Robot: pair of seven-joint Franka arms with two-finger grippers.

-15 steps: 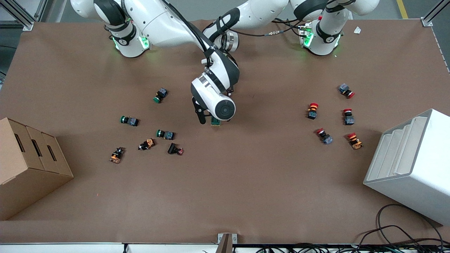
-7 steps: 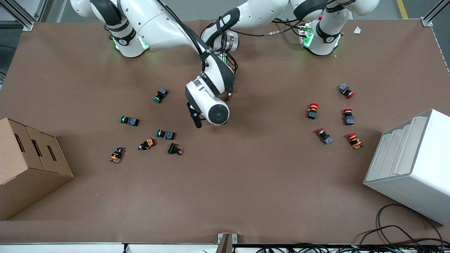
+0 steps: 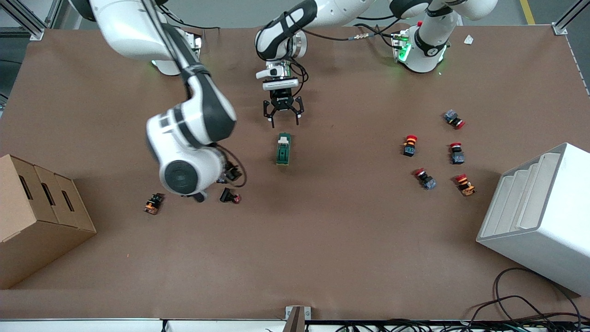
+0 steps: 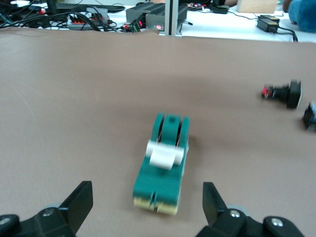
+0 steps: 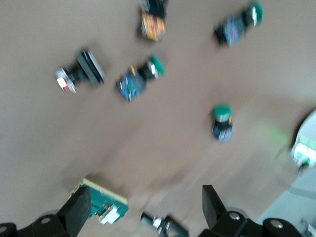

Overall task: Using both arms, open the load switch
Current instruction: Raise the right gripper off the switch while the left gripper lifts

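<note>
Front view: load switch (image 3: 283, 149) long axis toward bases; left gripper (image 3: 283, 121) spread; right gripper (image 5: 143, 207) seemingly spread.

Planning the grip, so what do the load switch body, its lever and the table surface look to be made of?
The load switch body looks like moulded plastic, dark green and matte with crisp edges. Its lever seems smooth white plastic with a cream base strip at one end. The table cover looks like matte brown paper or felt; which one cannot be told.

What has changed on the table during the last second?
The right hand moved off the load switch toward the right arm's end, over the green push buttons. The switch now lies uncovered. The left hand, open, shows over the table beside it. The red buttons stayed.
</note>
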